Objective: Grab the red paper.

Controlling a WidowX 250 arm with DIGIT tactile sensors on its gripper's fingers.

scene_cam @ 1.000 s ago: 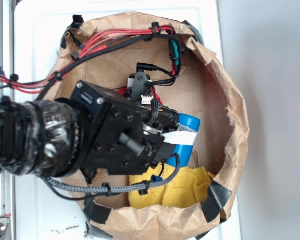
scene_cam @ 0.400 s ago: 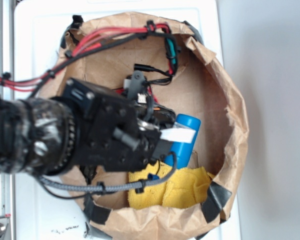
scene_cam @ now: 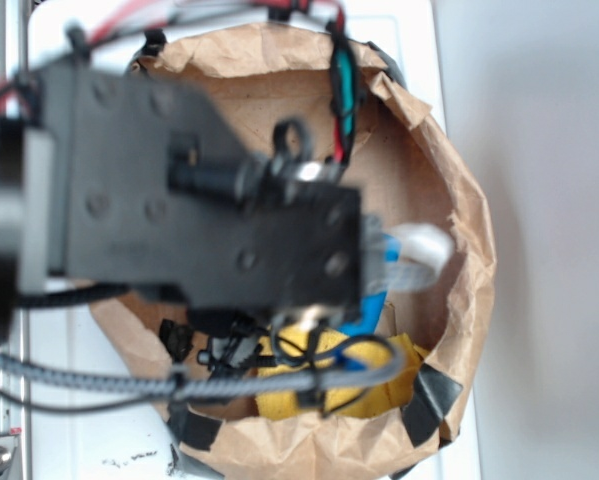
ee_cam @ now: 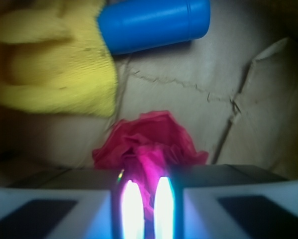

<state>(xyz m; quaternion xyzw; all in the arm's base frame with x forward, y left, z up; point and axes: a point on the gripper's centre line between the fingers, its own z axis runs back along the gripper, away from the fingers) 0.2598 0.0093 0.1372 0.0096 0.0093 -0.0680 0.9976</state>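
Exterior view first: your arm's blurred black wrist block fills the upper left and middle of the picture, hanging over a round brown paper bag (scene_cam: pixel 474 250) that lies open on a white surface (scene_cam: pixel 79 420). You cannot see the red paper from here, because the arm covers that part of the bag. Past the block's right edge you can make out a pale blurred fingertip (scene_cam: pixel 419 245), a strip of the blue cylinder (scene_cam: pixel 371 305) and, lower down, the yellow cloth (scene_cam: pixel 379 385) behind a loop of braided cable (scene_cam: pixel 89 385). How the jaws stand cannot be told from this side. Wrist view next: your gripper (ee_cam: pixel 144 204) has its two fingers drawn nearly together, and the red paper (ee_cam: pixel 149 139) is pinched in the narrow gap between them, its crumpled bulk spreading out just beyond the tips against the brown bag floor. The yellow cloth (ee_cam: pixel 54 64) sits at upper left, apart from the red wad, and the blue cylinder (ee_cam: pixel 153 22) lies on its side along the top edge, touching the cloth's right end.
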